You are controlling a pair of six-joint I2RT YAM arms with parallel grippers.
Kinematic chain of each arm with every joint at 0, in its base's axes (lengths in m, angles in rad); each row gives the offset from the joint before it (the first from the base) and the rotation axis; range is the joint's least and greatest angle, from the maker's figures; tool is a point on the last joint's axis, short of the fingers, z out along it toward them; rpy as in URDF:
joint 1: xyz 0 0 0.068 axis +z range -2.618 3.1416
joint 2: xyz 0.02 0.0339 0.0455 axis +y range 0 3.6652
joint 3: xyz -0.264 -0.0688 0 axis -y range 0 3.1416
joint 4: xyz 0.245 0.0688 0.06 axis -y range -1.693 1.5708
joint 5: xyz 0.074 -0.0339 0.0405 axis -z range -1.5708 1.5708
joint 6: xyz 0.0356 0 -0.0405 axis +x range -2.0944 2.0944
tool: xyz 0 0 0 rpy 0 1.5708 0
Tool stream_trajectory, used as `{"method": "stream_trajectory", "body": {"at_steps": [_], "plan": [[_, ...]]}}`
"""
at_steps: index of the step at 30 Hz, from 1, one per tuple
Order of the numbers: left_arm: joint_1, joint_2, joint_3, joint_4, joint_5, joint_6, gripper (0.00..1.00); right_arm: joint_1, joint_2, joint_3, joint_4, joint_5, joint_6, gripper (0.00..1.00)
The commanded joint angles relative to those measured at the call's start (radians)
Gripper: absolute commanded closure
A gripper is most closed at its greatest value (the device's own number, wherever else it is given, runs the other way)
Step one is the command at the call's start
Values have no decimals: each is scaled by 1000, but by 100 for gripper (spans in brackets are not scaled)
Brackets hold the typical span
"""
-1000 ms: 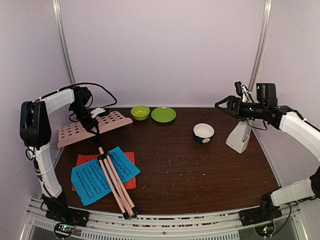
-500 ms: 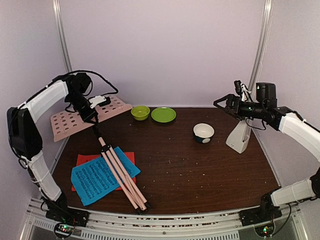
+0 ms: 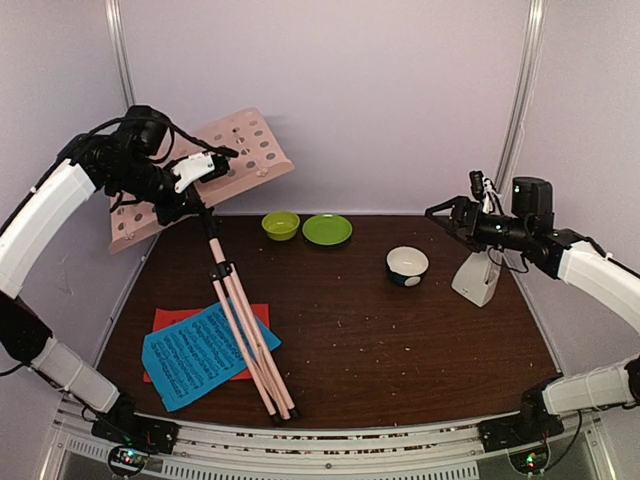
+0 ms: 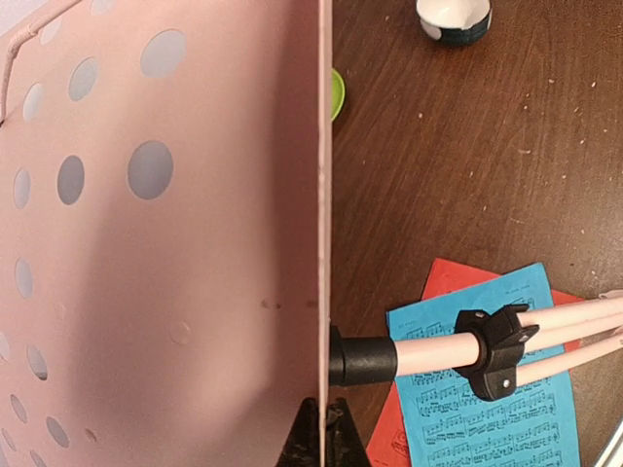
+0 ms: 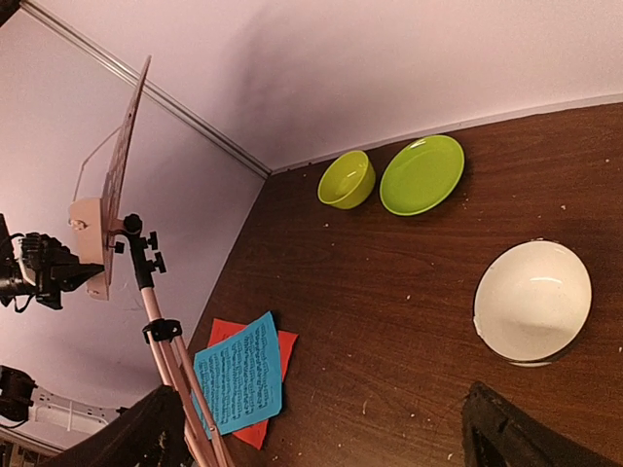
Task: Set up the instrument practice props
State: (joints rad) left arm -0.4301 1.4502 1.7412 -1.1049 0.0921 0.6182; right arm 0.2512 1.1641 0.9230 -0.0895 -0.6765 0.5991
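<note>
Clamped music stand [image 3: 238,152] aloft at 10 o'clock w/ left gripper [image 3: 190,178]; had yet to spread legs [image 3: 252,352] & load sheets [image 3: 190,362]; held right gripper [image 3: 445,214] agape, empty.

Matt plastic music stand [image 4: 195,263], wood-grain table [image 3: 400,340], glossy green plate [image 3: 327,229]

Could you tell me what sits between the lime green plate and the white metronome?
A small white bowl with a dark base sits between the plate and the metronome; the top view shows it.
</note>
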Motion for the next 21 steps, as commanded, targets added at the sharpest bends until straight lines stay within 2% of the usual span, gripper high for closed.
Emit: {"method": "stream_trajectory", "body": {"at_steps": [1,11,14,21], "plan": [[-71,-130,28,388,23,59,100,47,-14,-10,107,-10,64,0],[-279,-157,96,529,90,87,100,257,92,42,294,-32,202,4],[-322,-154,115,576,146,67,100,313,152,72,374,-60,251,8],[-410,-138,137,663,237,17,100,401,276,140,567,-113,341,8]]}}
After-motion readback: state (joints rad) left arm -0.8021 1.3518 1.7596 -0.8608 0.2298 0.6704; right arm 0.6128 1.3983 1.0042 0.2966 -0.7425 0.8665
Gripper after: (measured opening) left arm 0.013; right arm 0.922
